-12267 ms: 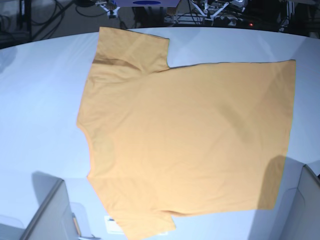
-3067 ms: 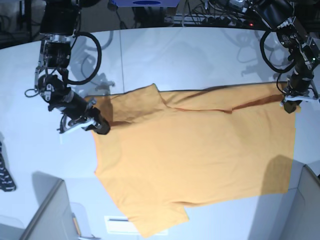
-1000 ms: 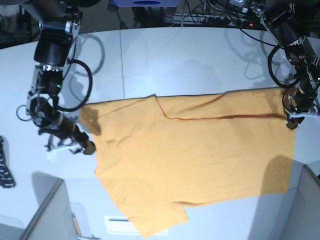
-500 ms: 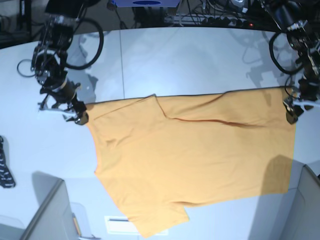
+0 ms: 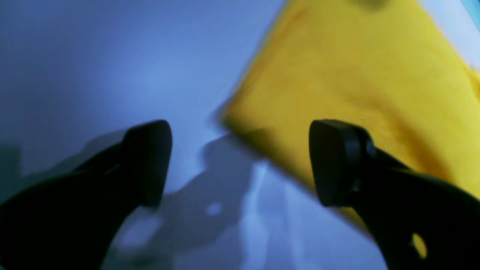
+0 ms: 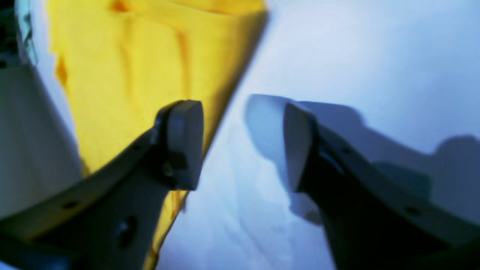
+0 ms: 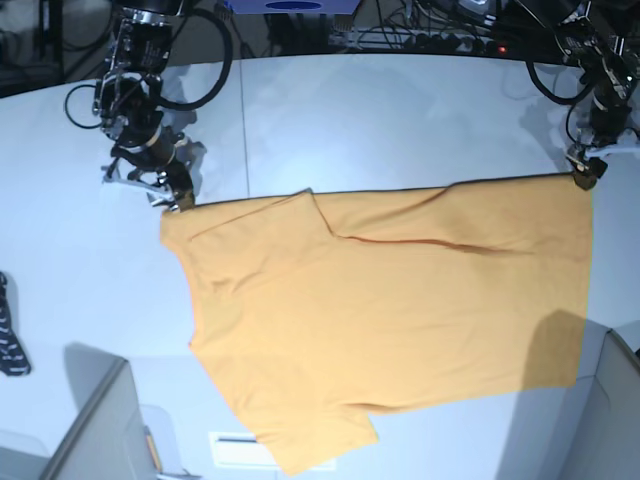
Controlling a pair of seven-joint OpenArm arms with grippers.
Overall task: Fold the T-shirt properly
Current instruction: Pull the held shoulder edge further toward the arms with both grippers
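Observation:
The orange-yellow T-shirt [image 7: 380, 310] lies on the white table [image 7: 400, 110], its far part folded over along a crease. In the base view my right gripper [image 7: 170, 196] hovers at the shirt's far left corner. My left gripper [image 7: 584, 176] is at the far right corner. In the left wrist view the left gripper [image 5: 240, 161] is open, with the shirt's corner [image 5: 356, 75] just beyond its fingers and nothing gripped. In the right wrist view the right gripper [image 6: 242, 144] is open over bare table, with the shirt's edge [image 6: 131, 75] beside its left finger [image 6: 183, 142].
A black object [image 7: 8, 345] lies at the table's left edge. Grey panels stand at the near left [image 7: 100, 430] and near right [image 7: 610, 420]. A white label [image 7: 232, 447] lies near the shirt's lower sleeve. Cables and equipment [image 7: 430, 25] line the far edge.
Both grippers have risen and are at the shirt's far corners. The left gripper has opened and let go of the shirt's corner, and the fold has settled flat.

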